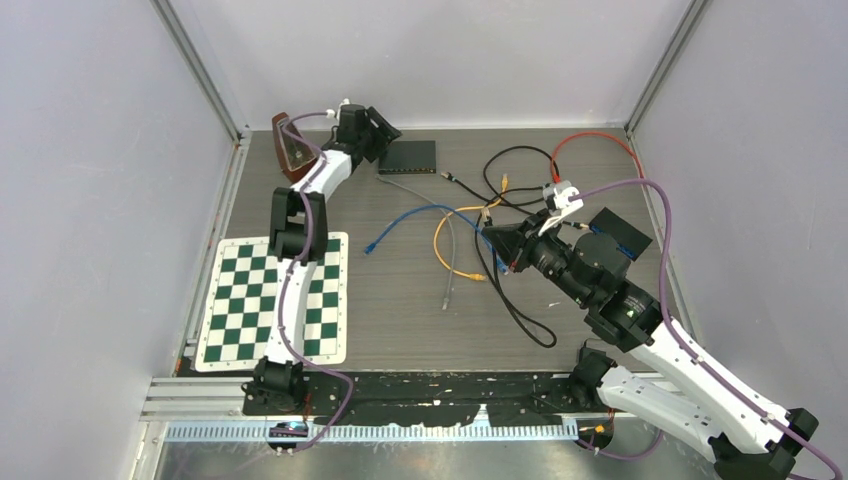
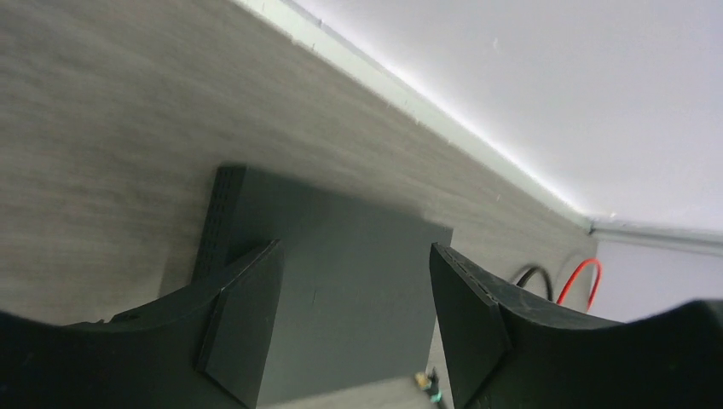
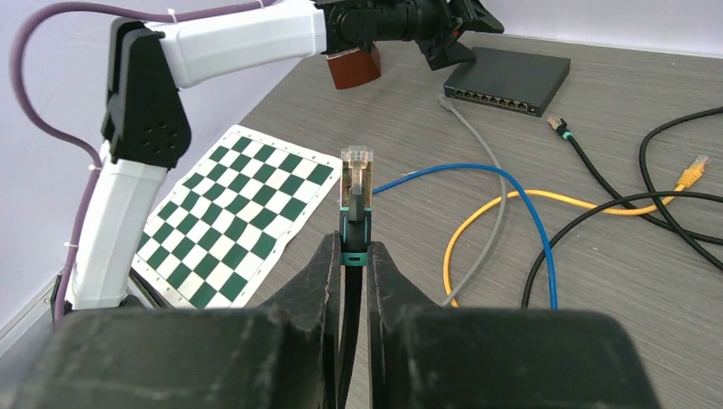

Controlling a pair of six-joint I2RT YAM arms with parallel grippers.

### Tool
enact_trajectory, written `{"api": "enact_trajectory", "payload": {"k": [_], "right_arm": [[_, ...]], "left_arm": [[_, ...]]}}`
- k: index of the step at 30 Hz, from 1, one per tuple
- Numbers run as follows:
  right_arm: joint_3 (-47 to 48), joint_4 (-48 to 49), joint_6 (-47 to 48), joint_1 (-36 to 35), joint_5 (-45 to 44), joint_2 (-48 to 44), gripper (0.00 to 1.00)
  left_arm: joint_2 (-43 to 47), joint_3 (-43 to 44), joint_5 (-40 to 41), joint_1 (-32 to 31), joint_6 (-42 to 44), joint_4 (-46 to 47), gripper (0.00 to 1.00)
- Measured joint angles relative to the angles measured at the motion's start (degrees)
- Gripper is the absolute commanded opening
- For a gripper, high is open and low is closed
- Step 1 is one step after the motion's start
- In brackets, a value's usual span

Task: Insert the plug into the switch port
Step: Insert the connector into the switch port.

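Plug (image 3: 356,166): clear modular connector, teal boot, dark cable (image 3: 351,307). Pinched at the boot between narrow-set fingers (image 3: 315,290) of right gripper (image 3: 348,271). Set in line with the fingers, nose pointing ahead, clear of the pads. Held aloft over mid-table (image 1: 400,310), a little right of centre, well apart from switch.

Handling, as judged: light; hard plastic shell; latch tab and contact end brittle; cable springy, apt to tug sideways. Best gripped as now, on boot just behind shell, leaving tab and nose free. Calls for square alignment to port and little force.

Switch (image 1: 408,156): flat black box near far edge, left of centre; port row facing near edge. Probably light enough to slide under a push, so worth bracing. Left gripper (image 2: 354,256) by its left end, fingers (image 2: 243,315) spread wide; contact with case not discernible.

Markings: none legible on plug, switch or arms.

Also present: loose leads (image 3: 477,168) in blue, yellow, grey, black and red; checkerboard (image 1: 240,300) by left edge; brown item (image 1: 288,150) at far left corner.
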State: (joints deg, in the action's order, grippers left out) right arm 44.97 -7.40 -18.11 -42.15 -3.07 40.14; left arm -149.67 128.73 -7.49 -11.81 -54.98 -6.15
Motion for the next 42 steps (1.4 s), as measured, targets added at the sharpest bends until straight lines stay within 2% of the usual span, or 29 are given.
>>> {"api": "enact_trajectory", "payload": {"k": [5,12,20,26,30,37,42], "right_arm": [[0.1,-0.5,0.0,0.0,-0.1,0.0,0.05],[-0.5,-0.9,-0.7,0.0,-0.4,-1.0,0.05],[-2.2,-1.8,-2.3,0.0,-1.2,-5.2,0.05],[-2.7,-1.1,-2.5,0.0,-3.3,-4.3,0.05],[-2.7,1.6,-0.7,0.4,-7.6,2.9,0.05],[4.6,5.4,7.7,4.4,-10.6,24.8,0.05],[10.1,5.2,10.5,7.0,-12.2,31.7,0.05]], "left_arm": [[6.0,-7.2,0.0,-1.2,2.5,-5.0,0.63],[10.3,-12.4,-1.6,-1.8,4.3,-9.1,0.62],[11.5,-15.0,-3.3,-1.8,4.7,-12.8,0.62],[14.3,-18.1,-7.2,-1.7,5.5,-12.7,0.57],[19.5,-22.2,-10.2,-1.7,7.8,-12.6,0.57],[33.9,-33.3,-9.9,-1.6,15.1,-13.6,0.58],[43.2,-42.5,-9.6,-1.3,18.3,-12.5,0.57]]}}
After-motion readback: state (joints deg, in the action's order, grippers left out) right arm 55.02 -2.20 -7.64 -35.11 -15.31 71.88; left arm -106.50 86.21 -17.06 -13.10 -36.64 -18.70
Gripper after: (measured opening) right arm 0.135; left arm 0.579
